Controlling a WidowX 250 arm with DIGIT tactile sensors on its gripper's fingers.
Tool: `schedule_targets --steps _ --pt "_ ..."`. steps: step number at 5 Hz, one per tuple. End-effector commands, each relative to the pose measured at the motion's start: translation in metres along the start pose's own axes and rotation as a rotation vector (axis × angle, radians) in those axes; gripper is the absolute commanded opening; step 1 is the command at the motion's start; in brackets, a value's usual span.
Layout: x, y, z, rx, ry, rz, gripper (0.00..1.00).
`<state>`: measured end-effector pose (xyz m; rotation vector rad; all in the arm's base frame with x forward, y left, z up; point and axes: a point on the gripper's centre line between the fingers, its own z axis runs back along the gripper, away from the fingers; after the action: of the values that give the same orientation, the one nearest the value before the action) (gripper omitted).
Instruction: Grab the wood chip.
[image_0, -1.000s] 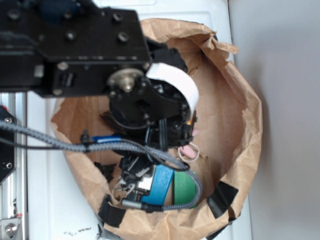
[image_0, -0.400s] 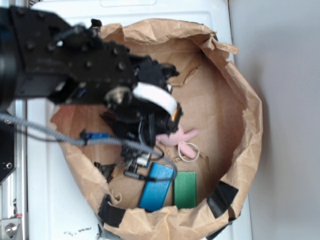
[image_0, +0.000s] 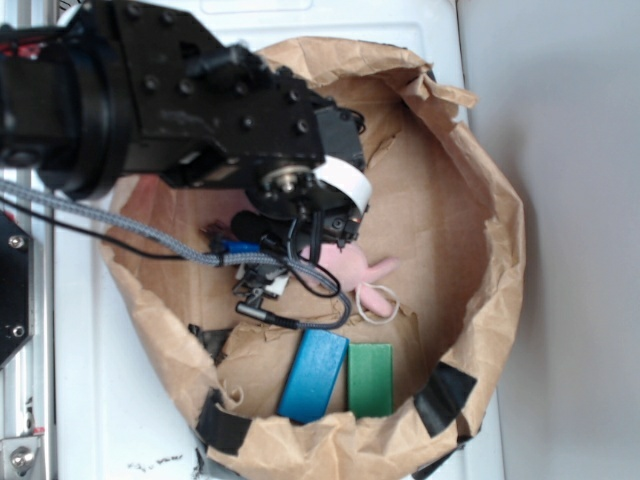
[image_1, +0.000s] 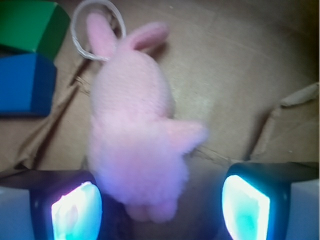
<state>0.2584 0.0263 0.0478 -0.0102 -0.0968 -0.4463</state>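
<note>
My gripper (image_1: 160, 210) is open, with both lit pads low in the wrist view. It hangs over the pink plush rabbit (image_1: 135, 125), whose lower end lies between the jaws, untouched. In the exterior view the gripper (image_0: 318, 235) is mostly hidden under the black wrist, above the plush (image_0: 350, 268). A small dark-brown ragged bit, which seems to be the wood chip (image_0: 211, 233), peeks out left of the arm and is mostly hidden by it. The wood chip does not show in the wrist view.
All lies in a brown paper bag (image_0: 500, 230) with rolled walls. A blue block (image_0: 313, 375) and a green block (image_0: 371, 380) lie side by side at the near wall, and show in the wrist view's top left (image_1: 25, 82). A white ring (image_0: 380, 305) lies by the plush. Cables (image_0: 150, 240) trail left.
The arm has moved slightly right in the exterior view, and its cable no longer lies over the blue and green blocks. The gripper now sits over the pink plush.
</note>
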Motion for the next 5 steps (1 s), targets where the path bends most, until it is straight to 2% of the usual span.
schedule_targets --steps 1,3,4,5 --pt "-0.001 0.005 0.006 0.013 -0.074 -0.022 1.00" --pt "-0.007 -0.003 -0.036 0.023 -0.153 -0.003 1.00" --pt "0.001 -0.004 -0.035 0.018 -0.178 0.042 0.00" --pt "0.003 -0.007 -0.025 -0.012 -0.173 0.057 0.00"
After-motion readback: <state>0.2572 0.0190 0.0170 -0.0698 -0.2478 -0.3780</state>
